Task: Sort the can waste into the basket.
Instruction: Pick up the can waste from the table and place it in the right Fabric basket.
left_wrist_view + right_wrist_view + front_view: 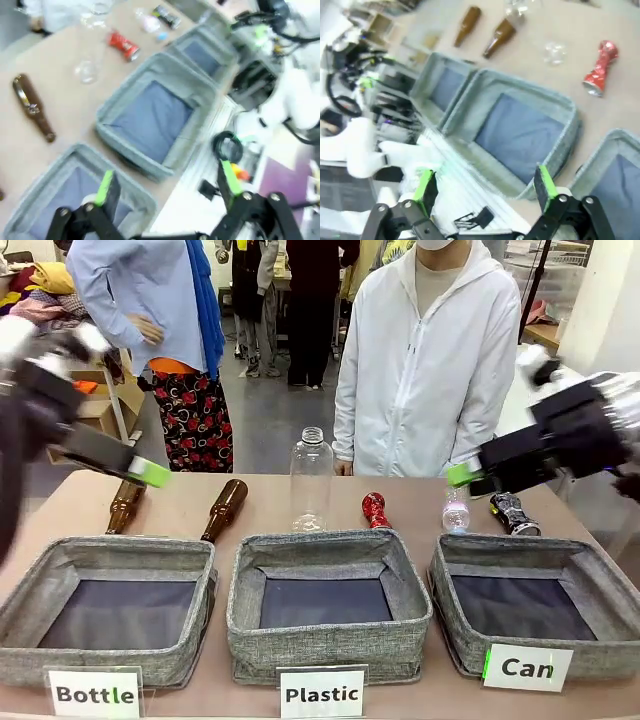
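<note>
The shiny red crushed can [375, 510] lies on the table behind the middle basket. The dark crushed can [514, 513] lies behind the grey basket [610, 658] labelled "Can" at the right, whose dark inside is bare. My left gripper [148, 472] hangs open and high over the far left. High at the right, above the small clear bottle, my right gripper [465, 475] is open too. In the left wrist view the open gripper [167, 182] looks down on the baskets, with the red can [123, 45] and dark can [166, 16] far off. The right wrist view has its open gripper [485, 184] and the red can [600, 67].
Baskets labelled "Bottle" [30, 640] and "Plastic" [330, 652] stand left and middle. Two brown bottles [125, 505] [224, 508] and a tall clear bottle [311, 480] are behind them, and a small clear bottle [456, 510] is behind the "Can" basket. A person in white [430, 370] stands at the far edge.
</note>
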{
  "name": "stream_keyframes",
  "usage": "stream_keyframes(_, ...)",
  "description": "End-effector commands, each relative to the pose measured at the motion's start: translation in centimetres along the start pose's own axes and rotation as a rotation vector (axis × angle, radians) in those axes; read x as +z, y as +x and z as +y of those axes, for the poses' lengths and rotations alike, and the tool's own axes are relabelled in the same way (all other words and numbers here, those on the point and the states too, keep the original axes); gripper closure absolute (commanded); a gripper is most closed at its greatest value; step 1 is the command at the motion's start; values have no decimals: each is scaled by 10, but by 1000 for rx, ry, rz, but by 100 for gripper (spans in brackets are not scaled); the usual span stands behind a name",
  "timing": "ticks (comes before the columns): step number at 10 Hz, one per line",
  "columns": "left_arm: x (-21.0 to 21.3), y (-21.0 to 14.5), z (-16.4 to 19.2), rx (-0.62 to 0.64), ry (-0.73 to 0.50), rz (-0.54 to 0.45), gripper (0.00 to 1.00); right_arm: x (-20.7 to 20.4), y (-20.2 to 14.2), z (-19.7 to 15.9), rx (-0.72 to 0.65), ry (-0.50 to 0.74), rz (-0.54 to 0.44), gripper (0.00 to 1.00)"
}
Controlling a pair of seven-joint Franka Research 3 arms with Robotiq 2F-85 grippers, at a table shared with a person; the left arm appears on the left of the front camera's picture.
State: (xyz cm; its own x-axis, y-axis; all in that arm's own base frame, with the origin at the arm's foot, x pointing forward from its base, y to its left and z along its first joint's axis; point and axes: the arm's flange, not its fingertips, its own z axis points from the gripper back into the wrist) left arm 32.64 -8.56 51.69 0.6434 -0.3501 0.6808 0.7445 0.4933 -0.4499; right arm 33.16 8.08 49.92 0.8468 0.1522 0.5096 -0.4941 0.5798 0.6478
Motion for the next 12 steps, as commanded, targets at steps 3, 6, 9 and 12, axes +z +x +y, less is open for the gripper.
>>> stream_keyframes(3, 69, -157, 82, 249, -171, -288, 0, 82, -67, -98, -242, 146, -238, 0)
stream_keyframes(6, 86, -232, 113, 491, -168, -572, 0, 125, -121, -151, -421, 167, -454, 0)
stream_keyframes(9, 72, -224, 115, 541, -167, -632, 0, 144, -155, -173, -549, 42, -621, 0)
stream_keyframes(12, 139, -233, 185, 576, -167, -643, 0, 183, -128, -206, -562, 89, -559, 0)
